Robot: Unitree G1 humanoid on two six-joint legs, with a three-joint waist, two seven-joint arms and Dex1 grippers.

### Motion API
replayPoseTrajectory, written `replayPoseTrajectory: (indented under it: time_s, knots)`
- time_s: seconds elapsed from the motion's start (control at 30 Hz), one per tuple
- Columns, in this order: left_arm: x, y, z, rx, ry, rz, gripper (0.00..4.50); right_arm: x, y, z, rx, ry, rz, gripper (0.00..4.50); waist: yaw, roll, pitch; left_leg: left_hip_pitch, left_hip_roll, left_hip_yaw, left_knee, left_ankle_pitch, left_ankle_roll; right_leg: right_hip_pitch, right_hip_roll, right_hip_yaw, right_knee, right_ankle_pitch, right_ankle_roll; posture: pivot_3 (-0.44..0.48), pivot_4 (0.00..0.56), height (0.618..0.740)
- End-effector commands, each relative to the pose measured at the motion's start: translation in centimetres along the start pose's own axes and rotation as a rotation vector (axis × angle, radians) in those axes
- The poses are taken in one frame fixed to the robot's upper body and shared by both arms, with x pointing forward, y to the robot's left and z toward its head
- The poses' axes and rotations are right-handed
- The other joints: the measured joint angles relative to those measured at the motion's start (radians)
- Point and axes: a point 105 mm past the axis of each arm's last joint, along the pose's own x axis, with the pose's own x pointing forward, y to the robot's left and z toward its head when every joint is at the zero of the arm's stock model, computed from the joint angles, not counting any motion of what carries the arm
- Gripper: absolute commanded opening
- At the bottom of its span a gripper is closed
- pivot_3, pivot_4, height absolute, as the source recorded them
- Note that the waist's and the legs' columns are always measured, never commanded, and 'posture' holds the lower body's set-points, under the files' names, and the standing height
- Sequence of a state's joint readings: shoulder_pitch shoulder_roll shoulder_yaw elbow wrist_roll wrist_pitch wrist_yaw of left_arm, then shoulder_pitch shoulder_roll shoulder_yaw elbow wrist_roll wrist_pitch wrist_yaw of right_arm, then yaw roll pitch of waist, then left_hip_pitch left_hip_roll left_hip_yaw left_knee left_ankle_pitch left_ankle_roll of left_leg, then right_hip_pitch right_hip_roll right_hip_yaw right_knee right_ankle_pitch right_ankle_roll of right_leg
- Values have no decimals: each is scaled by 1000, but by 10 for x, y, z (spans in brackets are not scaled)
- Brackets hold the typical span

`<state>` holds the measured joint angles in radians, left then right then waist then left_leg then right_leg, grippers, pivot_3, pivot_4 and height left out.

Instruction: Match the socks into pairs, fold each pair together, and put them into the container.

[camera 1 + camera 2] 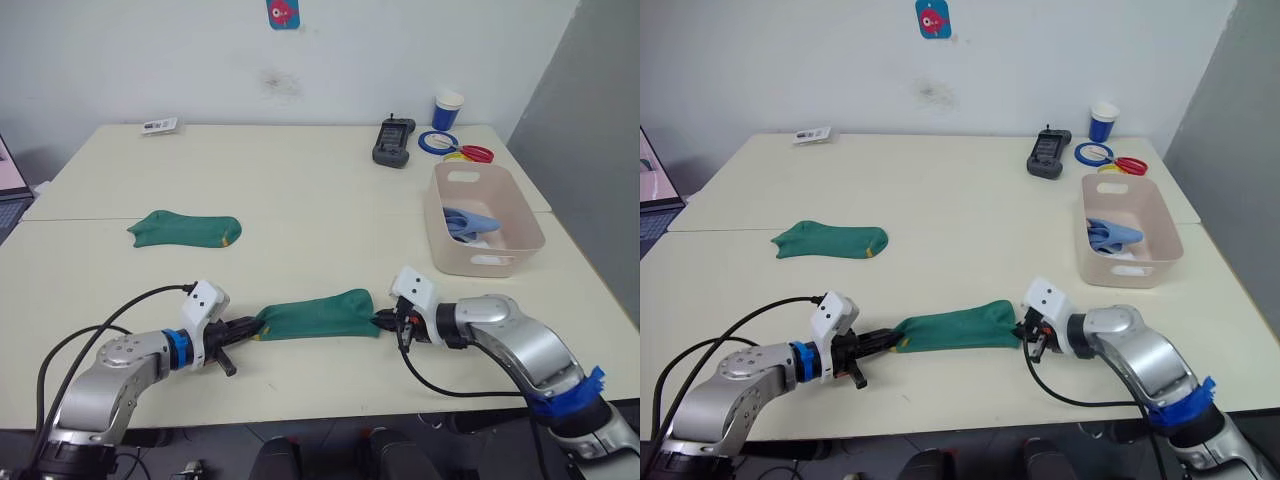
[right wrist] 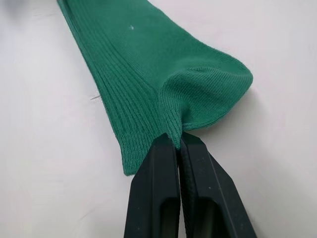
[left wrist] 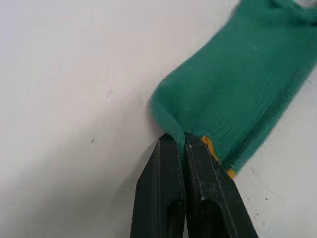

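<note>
Holding one dark green sock (image 1: pixel 318 315) by both ends, the two arms keep it stretched flat on the near part of the table (image 1: pixel 300 190). The left gripper (image 1: pixel 248 332) is pinched together on the toe end with the yellow mark, and the right gripper (image 1: pixel 385 321) is pinched together on the other end. I think this grip is for pulling the sock straight and flat on the table. Its partner, the second green sock (image 1: pixel 186 229), lies farther away on the left, well apart. The container (image 1: pixel 482 218) stands on the right side, already with light blue socks (image 1: pixel 468 224) inside. Probably the held sock should go onto its partner for folding.
</note>
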<state>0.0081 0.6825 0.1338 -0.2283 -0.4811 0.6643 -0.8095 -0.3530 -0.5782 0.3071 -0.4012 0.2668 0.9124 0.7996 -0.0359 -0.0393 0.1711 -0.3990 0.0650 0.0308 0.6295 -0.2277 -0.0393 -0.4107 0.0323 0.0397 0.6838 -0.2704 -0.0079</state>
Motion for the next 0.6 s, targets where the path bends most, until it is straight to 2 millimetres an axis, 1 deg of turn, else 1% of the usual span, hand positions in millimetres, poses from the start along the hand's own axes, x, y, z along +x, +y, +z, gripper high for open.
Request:
replayPoseTrajectory:
  time_s: [0.03, 0.2, 0.27, 0.3, 0.37, 0.47, 0.5, 0.57, 0.6]
  knots:
    - [-2, -8, 1, -10, -6, 24, 27, -10, 4, 2, 5, -2, -23, 0, 1, 0, 0, 0, 0, 0, 0, 0, 0, 0, 0, 0, 0, 0, 0, 0, 150, 740]
    - [6, -14, 9, 54, -44, 21, 27, -14, 8, -2, 15, 22, -27, 0, 4, 0, 0, 0, -1, 0, 0, 0, 0, 0, -1, 1, 0, 0, 0, 0, 150, 740]
    - [7, -16, 5, 96, -19, 1, 499, -16, 6, -2, 4, 21, -38, 588, 5, 0, 0, 0, -1, 0, 0, 0, 0, 0, -1, 0, -1, 0, 0, 0, 150, 740]
    - [5, -18, 4, 109, -6, -24, 653, -19, 5, -1, -2, 15, -42, 781, 4, 0, 0, 0, -1, 0, 0, 0, 0, 0, -1, 0, -1, 0, 0, 0, 150, 740]
    - [0, -17, 5, 115, -2, -30, 1253, -24, -1, 2, -17, 4, -62, 1452, 3, 0, 0, 0, -1, 0, 0, 0, 0, 0, 0, 0, -1, 0, 0, 0, 150, 740]
    - [-13, -4, 8, 163, 18, 9, 2195, -34, -13, 5, -79, 4, -108, 2540, 3, 0, 0, 0, -1, 0, 0, 0, 0, 0, 0, 1, -1, 0, 0, 0, 150, 740]
    - [-19, 5, 9, 186, 29, 39, 2523, -37, -14, 8, -107, -12, -102, 2934, 3, 0, 0, 0, -1, 0, 0, 0, 0, 0, 0, 1, -1, 0, 0, 0, 150, 740]
    - [-28, 14, 14, 239, 26, 54, 3150, -41, -11, 15, -145, -55, -63, 3645, 3, 0, 0, 0, -1, 1, 0, 0, 0, 0, 0, 0, -1, 0, 0, 0, 150, 740]
    - [-32, 14, 20, 270, 8, 36, 3456, -42, -6, 19, -194, -85, -23, 3675, 3, 0, 0, 0, -1, 1, 0, 0, 0, 0, 0, 0, -1, 0, -1, 0, 150, 740]
